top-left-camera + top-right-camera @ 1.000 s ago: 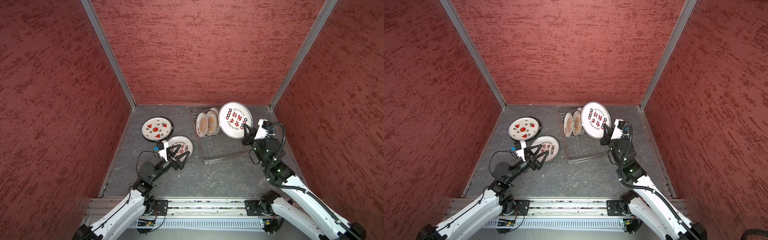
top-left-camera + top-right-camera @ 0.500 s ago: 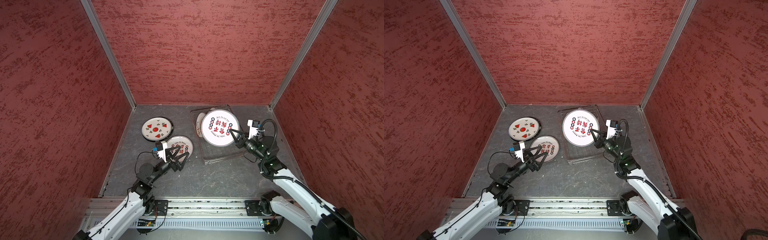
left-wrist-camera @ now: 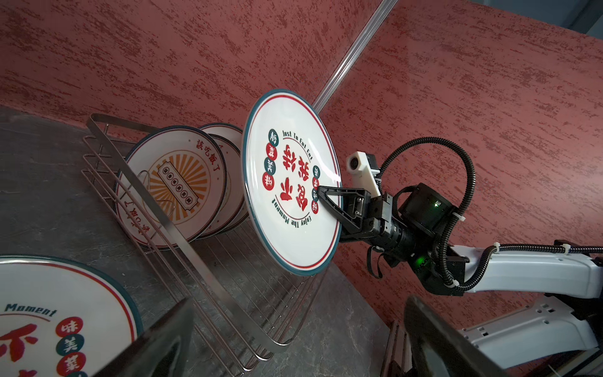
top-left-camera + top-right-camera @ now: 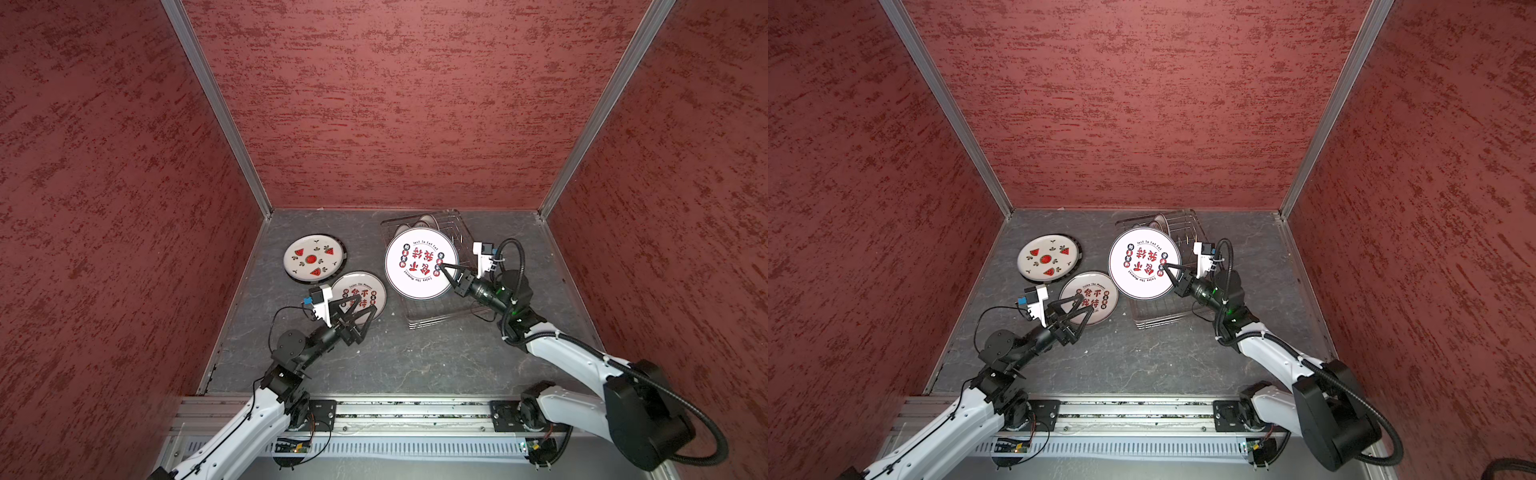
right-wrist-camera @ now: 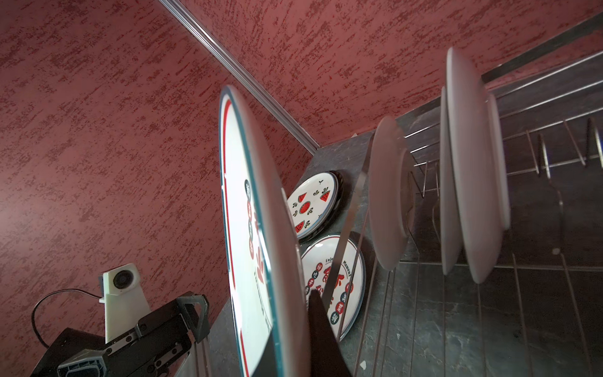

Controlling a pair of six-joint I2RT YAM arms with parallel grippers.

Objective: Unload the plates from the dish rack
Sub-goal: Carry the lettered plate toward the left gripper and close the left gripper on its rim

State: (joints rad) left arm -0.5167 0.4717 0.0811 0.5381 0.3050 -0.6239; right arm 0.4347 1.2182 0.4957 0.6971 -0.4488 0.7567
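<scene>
While the right tool [image 4: 445, 269] was clamped on the rim of the large plate [image 4: 417, 266], that plate hung tilted above the dish rack [image 4: 432, 322], facing the left tool [image 4: 365, 303], whose jaws stood apart over the bench [image 4: 415, 361].

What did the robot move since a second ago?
The right end effector, still shut on the big plate, carried it left and toward the front, over the dish rack. The open left end effector, the watermelon plate, the small lettered plate and the racked plates stayed put.
</scene>
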